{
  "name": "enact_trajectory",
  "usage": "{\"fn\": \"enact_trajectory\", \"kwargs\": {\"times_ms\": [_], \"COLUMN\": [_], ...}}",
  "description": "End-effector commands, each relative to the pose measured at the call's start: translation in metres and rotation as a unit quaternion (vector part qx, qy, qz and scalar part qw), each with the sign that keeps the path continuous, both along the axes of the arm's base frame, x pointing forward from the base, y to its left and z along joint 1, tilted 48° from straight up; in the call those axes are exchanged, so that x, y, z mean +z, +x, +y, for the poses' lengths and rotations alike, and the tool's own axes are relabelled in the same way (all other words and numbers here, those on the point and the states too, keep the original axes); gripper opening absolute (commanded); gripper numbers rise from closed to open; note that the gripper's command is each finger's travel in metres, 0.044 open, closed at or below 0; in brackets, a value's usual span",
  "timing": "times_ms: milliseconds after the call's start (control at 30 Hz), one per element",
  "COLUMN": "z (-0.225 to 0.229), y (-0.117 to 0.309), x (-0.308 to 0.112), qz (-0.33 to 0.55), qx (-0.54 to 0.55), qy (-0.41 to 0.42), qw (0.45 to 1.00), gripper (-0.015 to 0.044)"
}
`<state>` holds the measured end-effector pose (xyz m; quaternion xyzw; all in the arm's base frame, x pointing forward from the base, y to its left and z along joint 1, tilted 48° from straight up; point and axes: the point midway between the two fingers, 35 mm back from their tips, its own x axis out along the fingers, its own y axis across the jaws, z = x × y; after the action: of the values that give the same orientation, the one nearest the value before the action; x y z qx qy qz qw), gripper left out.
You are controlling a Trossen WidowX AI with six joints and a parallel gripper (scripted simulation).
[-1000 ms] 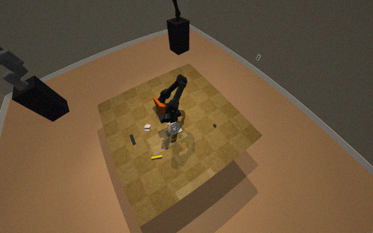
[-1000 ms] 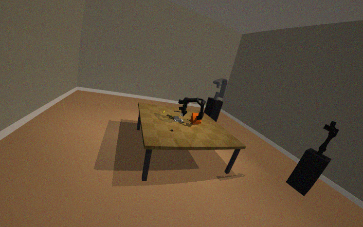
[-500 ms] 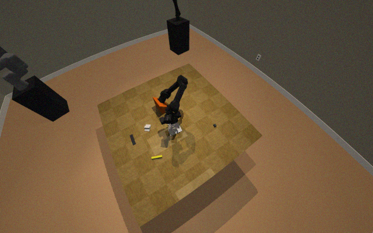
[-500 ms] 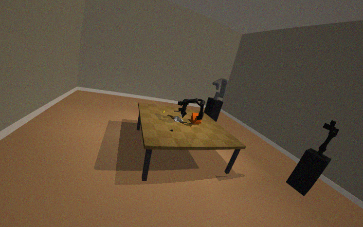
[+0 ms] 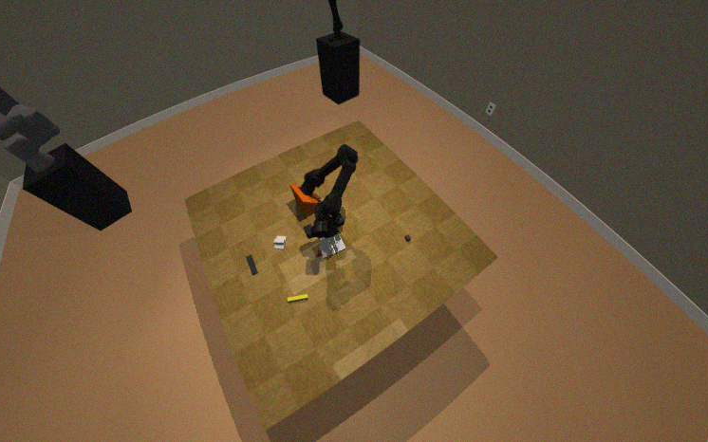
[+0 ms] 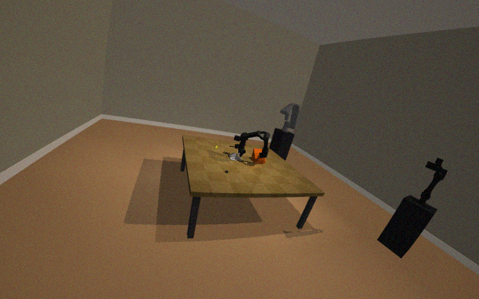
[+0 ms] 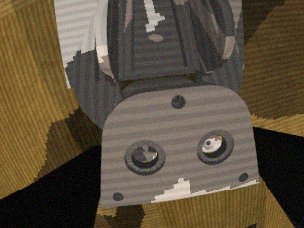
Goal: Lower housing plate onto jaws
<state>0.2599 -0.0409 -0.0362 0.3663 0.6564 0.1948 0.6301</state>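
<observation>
The grey housing plate (image 7: pixel 173 122) has two ringed holes and three small dark ones. My gripper (image 7: pixel 174 144) (image 5: pixel 326 234) is shut on it, with a black finger at each side edge. Bright metal shows through both ringed holes, a round stub end in the right one. The grey base body (image 7: pixel 89 95) (image 5: pixel 332 247) (image 6: pixel 234 157) lies below and beyond the plate. Its curved jaws, left (image 7: pixel 103 55) and right (image 7: pixel 228 45), reach away from the plate. The pins are hidden, and I cannot tell whether the plate touches the stubs or sits fully level.
An orange block (image 5: pixel 305 202) (image 6: pixel 258 154) stands by the arm's base. A small white piece (image 5: pixel 280 242) and a dark bar (image 5: pixel 251 265) lie left of the base body in the top view. A yellow bar (image 5: pixel 297 298) (image 6: pixel 216 147) and a small black cube (image 5: pixel 407 237) (image 6: pixel 226 171) lie farther off.
</observation>
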Motion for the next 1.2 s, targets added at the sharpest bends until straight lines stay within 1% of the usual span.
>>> {"fn": "enact_trajectory", "kwargs": {"times_ms": [0,200,1167], "z": [0.0081,0.0149,0.0169], "y": [-0.0027,-0.0031,-0.0029], "x": [-0.0058,-0.0112,-0.0130], "qz": [0.004,0.004,0.006], "qx": [-0.002,-0.001,-0.004], "qy": [0.004,0.005,0.005], "qw": [1.000,1.000,1.000], "gripper": [0.0351,0.0351,0.0351]}}
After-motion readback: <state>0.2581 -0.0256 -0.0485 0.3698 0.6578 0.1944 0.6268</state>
